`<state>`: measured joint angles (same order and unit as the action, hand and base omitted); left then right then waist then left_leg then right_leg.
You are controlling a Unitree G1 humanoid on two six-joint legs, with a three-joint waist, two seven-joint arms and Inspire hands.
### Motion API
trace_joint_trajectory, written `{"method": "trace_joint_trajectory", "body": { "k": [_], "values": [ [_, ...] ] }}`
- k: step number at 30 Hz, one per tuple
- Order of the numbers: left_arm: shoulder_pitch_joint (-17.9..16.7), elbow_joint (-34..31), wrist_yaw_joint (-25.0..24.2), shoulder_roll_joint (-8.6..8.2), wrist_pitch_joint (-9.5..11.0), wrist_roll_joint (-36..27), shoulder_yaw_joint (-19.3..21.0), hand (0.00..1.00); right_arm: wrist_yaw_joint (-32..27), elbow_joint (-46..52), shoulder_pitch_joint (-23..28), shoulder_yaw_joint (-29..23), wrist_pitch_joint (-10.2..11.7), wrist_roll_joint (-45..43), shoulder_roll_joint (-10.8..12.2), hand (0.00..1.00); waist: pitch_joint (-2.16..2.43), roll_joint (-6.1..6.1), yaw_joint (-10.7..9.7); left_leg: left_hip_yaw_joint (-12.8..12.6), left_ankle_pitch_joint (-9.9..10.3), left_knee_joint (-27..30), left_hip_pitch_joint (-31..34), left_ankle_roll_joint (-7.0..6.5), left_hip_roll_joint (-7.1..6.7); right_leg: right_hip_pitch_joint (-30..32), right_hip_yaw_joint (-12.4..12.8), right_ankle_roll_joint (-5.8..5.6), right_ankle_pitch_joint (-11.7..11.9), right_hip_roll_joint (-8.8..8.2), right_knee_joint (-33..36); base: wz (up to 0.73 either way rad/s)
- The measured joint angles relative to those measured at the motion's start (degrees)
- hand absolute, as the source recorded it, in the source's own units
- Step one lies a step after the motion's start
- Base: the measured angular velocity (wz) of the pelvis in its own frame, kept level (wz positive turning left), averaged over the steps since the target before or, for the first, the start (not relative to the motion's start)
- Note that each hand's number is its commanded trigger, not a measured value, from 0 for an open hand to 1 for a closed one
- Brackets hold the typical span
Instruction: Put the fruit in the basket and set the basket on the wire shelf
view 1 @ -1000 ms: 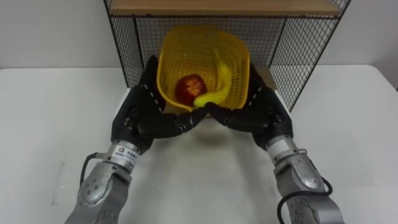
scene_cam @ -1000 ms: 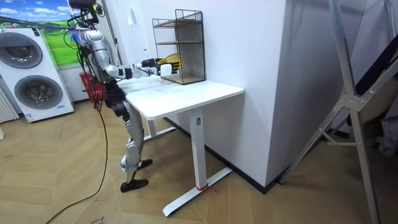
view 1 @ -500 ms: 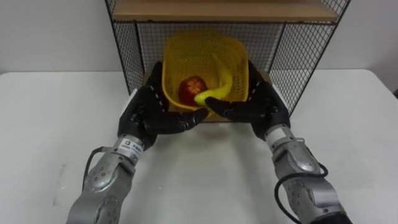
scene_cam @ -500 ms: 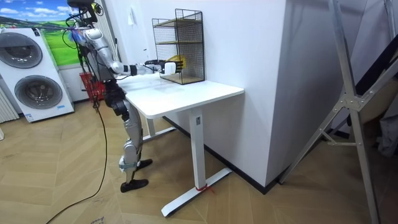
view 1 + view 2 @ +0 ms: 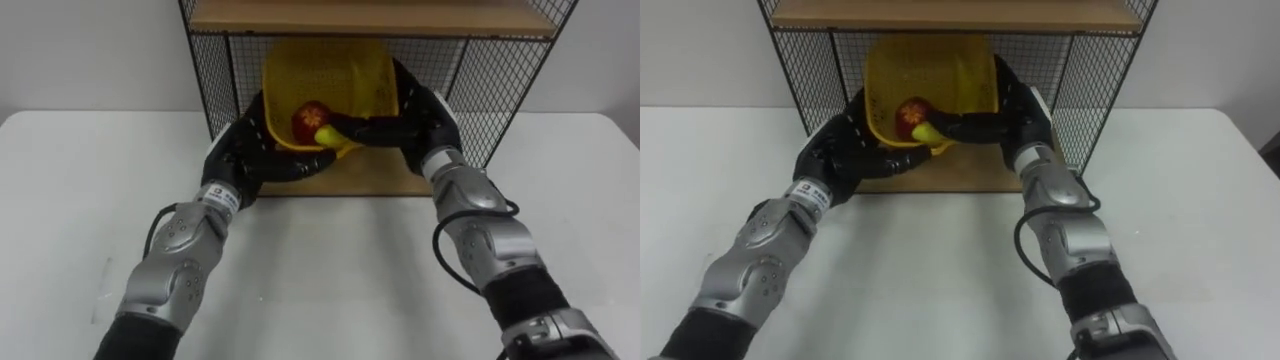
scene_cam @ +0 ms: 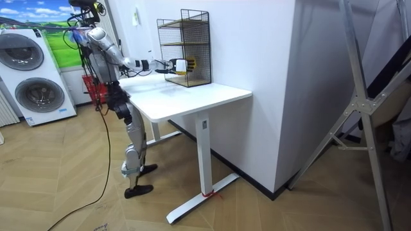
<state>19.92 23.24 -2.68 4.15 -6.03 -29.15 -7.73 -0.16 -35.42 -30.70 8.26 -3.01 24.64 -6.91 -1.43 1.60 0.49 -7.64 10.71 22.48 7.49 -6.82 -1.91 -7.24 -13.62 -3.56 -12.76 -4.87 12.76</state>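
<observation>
Here, tilted yellow lattice basket (image 5: 350,70), apple (image 5: 310,117), banana (image 5: 330,135) inside, left hand (image 5: 250,157), right hand (image 5: 415,117) gripping it.

No word, number or sign can be read here. The one printed thing is a small white label (image 5: 218,194) on the wrist behind the left hand (image 5: 252,160). It carries a line of dark marks, too small to make out in either eye view.
</observation>
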Motion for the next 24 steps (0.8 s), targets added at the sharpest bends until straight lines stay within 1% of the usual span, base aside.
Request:
{"method": "trace_joint_trajectory", "body": {
  "k": [2,3,4,5,7,8,9,10,11,13,14,16,17,20,24],
  "values": [
    [1.09,1.6,0.46,-0.2,-1.14,-0.07,0.75,0.0,0.39,-3.46,-2.0,-0.04,-0.98,0.06,0.21,0.0,-0.04,-0.01,-0.12,0.34,-1.42,-1.98,-0.64,0.44,-0.06,0.09,-0.25,0.45,0.91,0.12,-0.3,0.02],
    [1.48,1.94,0.68,-0.27,-1.31,-0.06,0.8,0.0,0.44,-4.37,-2.52,-0.09,-1.19,0.06,0.2,0.0,-0.06,-0.04,-0.15,0.48,-1.84,-2.36,-0.64,0.6,-0.06,0.28,-0.45,0.59,1.1,0.16,-0.23,0.07],
    [2.08,2.63,0.88,-0.28,-1.86,0.0,0.89,0.0,0.47,-5.53,-2.96,-0.5,-2.17,-0.07,0.26,0.0,-0.06,-0.06,-0.02,0.68,-2.8,-3.32,-0.97,0.78,-0.05,0.35,-0.55,0.84,1.46,0.3,-0.24,0.08],
    [2.1,2.8,0.92,-0.26,-2.48,0.05,1.0,0.0,0.5,-6.38,-3.0,-0.59,-2.88,-0.42,0.3,0.0,-0.04,-0.08,0.05,0.99,-3.26,-3.58,-1.38,1.04,-0.05,0.23,-0.53,1.04,1.33,0.41,-0.22,0.08],
    [2.14,3.2,0.92,-0.26,-2.87,-0.04,1.05,0.0,0.7,-7.03,-3.0,-0.99,-4.1,-0.37,0.27,0.0,0.04,-0.17,0.1,1.2,-3.84,-3.9,-1.74,1.66,0.12,0.11,-0.65,1.05,0.59,0.6,-0.24,0.04],
    [2.47,4.17,0.92,-0.32,-3.44,-0.05,1.25,0.0,0.89,-7.11,-3.0,-1.41,-4.85,-0.11,0.25,0.0,0.12,-0.3,0.09,1.49,-4.31,-4.3,-1.89,1.89,0.13,0.13,-0.76,1.18,0.67,0.71,-0.23,0.0],
    [2.67,4.69,0.92,-0.33,-3.93,-0.05,1.39,0.0,1.01,-7.11,-3.0,-1.74,-5.27,-0.07,0.29,0.0,0.18,-0.4,0.1,1.57,-4.61,-4.58,-2.0,1.84,0.13,0.16,-0.76,1.25,0.72,0.77,-0.23,0.0],
    [2.85,5.38,0.92,-0.32,-5.03,-0.03,1.67,0.0,1.12,-7.13,-3.0,-2.14,-5.88,0.11,0.3,0.0,0.31,-0.53,0.18,1.64,-5.03,-5.05,-2.16,1.95,0.15,0.21,-0.8,1.41,0.86,0.85,-0.22,0.0],
    [2.85,5.62,0.92,-0.34,-5.93,-0.03,2.02,0.0,1.13,-7.13,-3.0,-2.55,-6.16,0.12,0.3,0.0,0.41,-0.69,0.16,1.74,-5.21,-5.17,-2.16,2.05,0.19,0.23,-0.86,1.51,0.92,0.95,-0.22,0.0],
    [2.85,5.78,0.92,-0.38,-6.71,-0.01,2.01,0.0,0.97,-7.24,-3.0,-2.87,-6.66,0.14,0.29,0.0,0.64,-0.96,0.13,1.78,-5.5,-5.53,-2.36,1.9,0.19,0.19,-0.88,1.42,1.16,1.0,-0.15,0.0],
    [2.86,6.13,0.92,-0.45,-6.78,0.0,1.97,0.0,0.99,-7.84,-3.02,-2.86,-6.66,0.13,0.54,0.0,0.68,-1.0,0.16,1.71,-5.8,-6.28,-2.98,1.89,0.07,-0.13,-0.79,1.74,1.34,0.92,-0.2,0.0],
    [2.87,6.31,0.91,-0.47,-7.01,0.01,1.97,0.0,1.0,-9.29,-3.03,-2.82,-6.71,0.13,1.02,0.0,0.74,-0.99,0.18,1.65,-6.16,-7.07,-3.77,1.78,-0.03,-0.52,-0.72,2.03,1.32,0.88,-0.26,0.0],
    [2.92,6.78,0.91,-0.4,-7.03,0.0,2.0,0.0,0.97,-10.02,-3.02,-2.81,-7.1,0.08,1.17,0.0,0.74,-1.0,0.18,1.65,-6.25,-7.18,-4.18,1.92,-0.07,-0.75,-0.71,2.19,1.22,0.88,-0.39,0.0],
    [3.07,7.42,0.91,-0.17,-7.65,0.11,2.63,0.0,0.91,-10.24,-3.02,-2.82,-7.35,-0.27,1.19,0.0,0.81,-1.13,0.04,1.7,-6.36,-7.2,-4.02,2.24,0.06,-0.8,-0.93,2.57,1.04,1.07,-0.77,0.0],
    [3.17,7.42,0.94,-0.12,-7.72,0.11,3.31,0.0,0.77,-11.17,-2.99,-2.84,-7.42,-0.18,1.02,0.0,0.93,-1.38,-0.12,1.79,-6.12,-7.18,-4.15,2.54,0.01,-1.45,-1.63,2.85,0.86,1.04,-0.97,0.05]
  ]
}}
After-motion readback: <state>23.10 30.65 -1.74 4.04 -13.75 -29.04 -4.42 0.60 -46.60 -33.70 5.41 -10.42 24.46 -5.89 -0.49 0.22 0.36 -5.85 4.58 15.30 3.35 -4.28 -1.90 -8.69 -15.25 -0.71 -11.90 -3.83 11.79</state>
